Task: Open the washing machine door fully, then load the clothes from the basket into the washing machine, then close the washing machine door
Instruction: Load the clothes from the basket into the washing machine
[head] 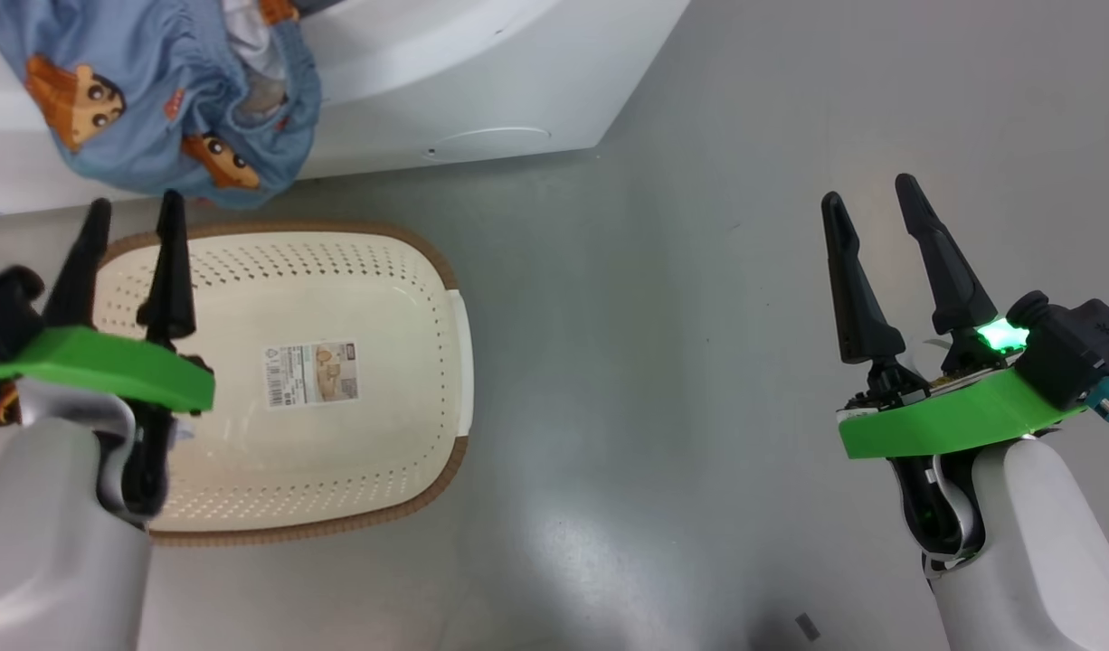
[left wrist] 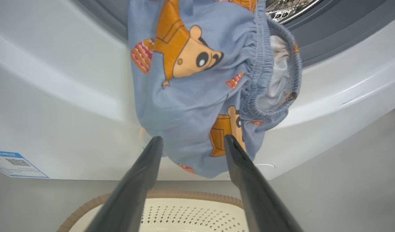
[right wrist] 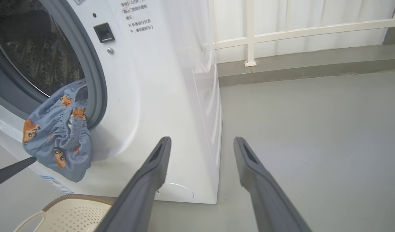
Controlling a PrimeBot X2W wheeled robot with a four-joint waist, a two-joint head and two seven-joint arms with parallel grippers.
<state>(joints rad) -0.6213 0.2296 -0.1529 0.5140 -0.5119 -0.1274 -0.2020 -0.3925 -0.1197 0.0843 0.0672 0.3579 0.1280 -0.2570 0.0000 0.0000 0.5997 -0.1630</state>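
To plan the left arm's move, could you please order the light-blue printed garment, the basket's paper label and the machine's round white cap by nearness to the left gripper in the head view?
1. Light-blue printed garment, just beyond the left gripper.
2. Paper label, to its right, on the cream basket bottom.
3. Round white cap, farther right, low on the machine.

Light-blue clothes (head: pixel 156 99) printed with orange-brown cartoon figures; cream-white perforated basket (head: pixel 337 271) rimmed in brown weave; glossy white washing machine (head: pixel 482 99) with grey gasket (right wrist: pixel 96 74); plain grey floor (head: pixel 699 407).
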